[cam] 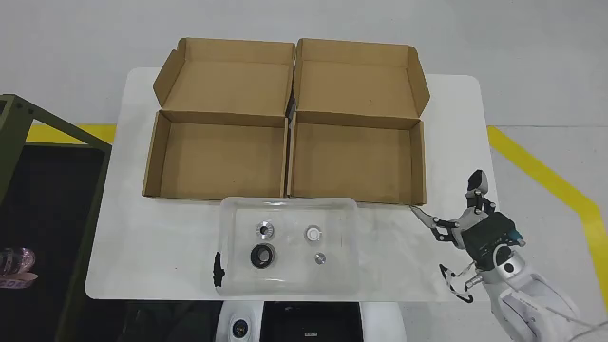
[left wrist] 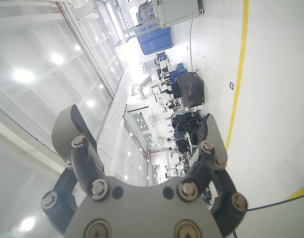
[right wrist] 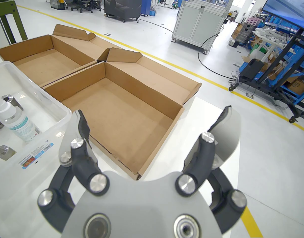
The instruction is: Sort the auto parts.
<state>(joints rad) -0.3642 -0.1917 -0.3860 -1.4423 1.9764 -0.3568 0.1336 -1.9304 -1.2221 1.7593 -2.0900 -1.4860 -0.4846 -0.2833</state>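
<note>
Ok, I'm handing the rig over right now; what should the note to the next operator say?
Left gripper: open, empty, aimed off into the room.
Right gripper: open, empty, over the white table's near right corner.
In the clear plastic bin: black ring, two small metal pieces, white-capped bottle.
Done: nothing; brown cardboard boxes, left and right, both empty.
Left: sort all four.

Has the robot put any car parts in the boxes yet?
Not yet. Both cardboard boxes are bare inside. Nothing is in hand: the left claw and right claw are open and empty. All four items wait in the clear bin, to be sorted.
</note>
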